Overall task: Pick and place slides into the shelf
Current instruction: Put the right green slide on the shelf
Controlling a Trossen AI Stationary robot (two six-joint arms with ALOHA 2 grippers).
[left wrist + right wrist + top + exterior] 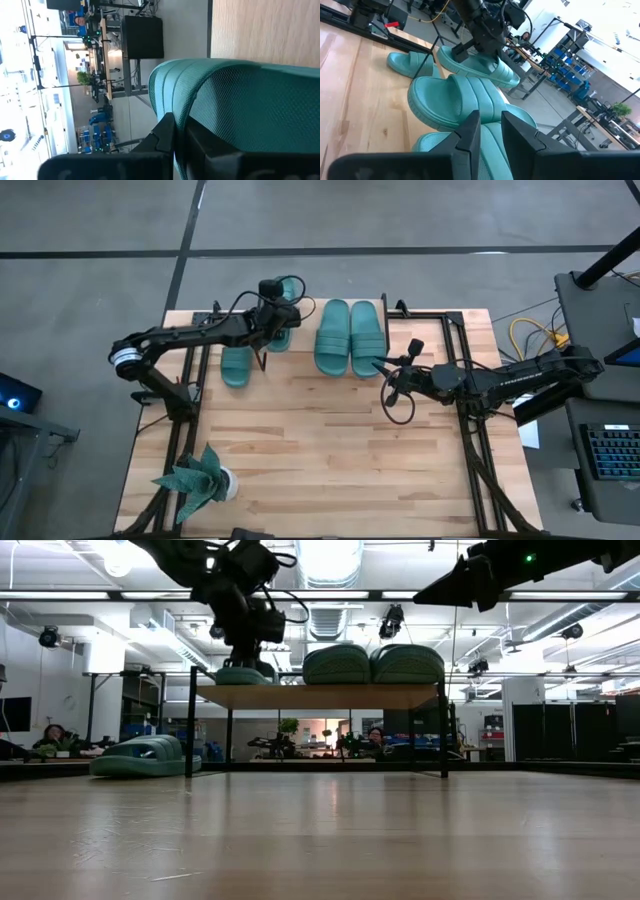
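A small plant (200, 480) in a white pot stood in the lower left of the high view, on the wooden table (320, 460). Above it, the left arm reached up and right to the shelf (300, 315) at the top middle of the frame. The left gripper (272, 320) was shut tight on the strap of one slide (285, 305), which sat at the left end of the shelf top. In the left wrist view its dark fingers (200, 145) pinched the green strap. Just left of the shelf, a loose slide (236, 366) lay flat on the table. In the low view it rested at the left, beside the shelf's black leg. In the middle, two more slides (350, 337) lay side by side on the shelf, touching each other. To the right, the right gripper (397, 370) hung near that pair, just beside the right one. Its fingers (470, 132) stood a little apart with nothing between them, and they held no slide.
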